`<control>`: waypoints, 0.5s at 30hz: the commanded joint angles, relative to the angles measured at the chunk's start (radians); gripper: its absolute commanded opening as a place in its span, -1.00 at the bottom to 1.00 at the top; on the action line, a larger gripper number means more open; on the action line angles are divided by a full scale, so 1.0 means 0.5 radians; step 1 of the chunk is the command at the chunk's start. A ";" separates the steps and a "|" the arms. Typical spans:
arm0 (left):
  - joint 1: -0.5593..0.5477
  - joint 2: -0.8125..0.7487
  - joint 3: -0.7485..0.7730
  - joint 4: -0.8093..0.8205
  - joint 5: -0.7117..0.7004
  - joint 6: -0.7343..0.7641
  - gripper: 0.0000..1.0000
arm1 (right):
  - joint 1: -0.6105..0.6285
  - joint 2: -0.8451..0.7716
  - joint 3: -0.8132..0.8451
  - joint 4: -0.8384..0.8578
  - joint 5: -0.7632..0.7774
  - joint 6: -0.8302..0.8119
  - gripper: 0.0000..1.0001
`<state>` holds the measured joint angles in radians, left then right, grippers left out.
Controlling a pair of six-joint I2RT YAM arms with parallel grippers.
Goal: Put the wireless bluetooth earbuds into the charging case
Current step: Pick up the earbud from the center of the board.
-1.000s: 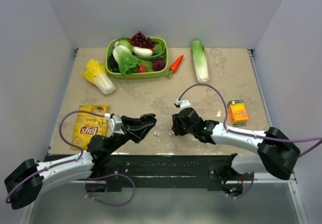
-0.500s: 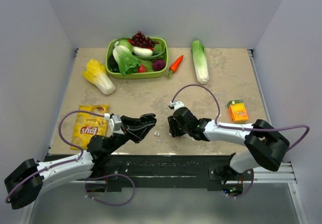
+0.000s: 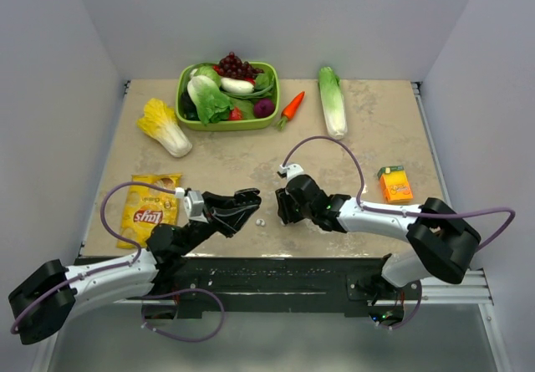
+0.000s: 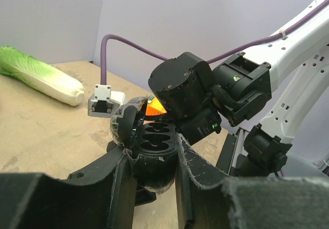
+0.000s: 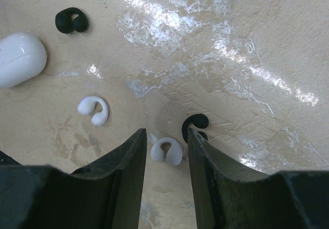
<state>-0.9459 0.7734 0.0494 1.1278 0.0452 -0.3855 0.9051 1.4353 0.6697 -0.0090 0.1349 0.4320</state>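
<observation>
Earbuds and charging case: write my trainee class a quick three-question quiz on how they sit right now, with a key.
1. How many white earbuds lie on the table in the right wrist view?
2. True or false: the black case held in the left gripper has its lid shut.
3. What lies between the right gripper's fingers? A one of the white earbuds; B a carrot; C a juice box.
Key: 1 two; 2 false, the lid is open; 3 A.
</observation>
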 commanded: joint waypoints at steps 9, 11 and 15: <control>-0.013 0.048 -0.326 0.232 0.017 -0.036 -1.00 | 0.003 0.087 0.075 0.095 -0.043 -0.051 -0.18; -0.013 0.048 -0.323 0.232 0.020 -0.039 -1.00 | 0.003 0.114 0.081 0.095 -0.034 -0.051 -0.18; -0.013 0.033 -0.320 0.220 0.023 -0.039 -1.00 | 0.000 0.130 0.072 0.089 0.003 -0.042 -0.17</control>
<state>-0.9459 0.7967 0.0494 1.1515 0.0490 -0.4015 0.9051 1.4902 0.6765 0.0181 0.1307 0.4221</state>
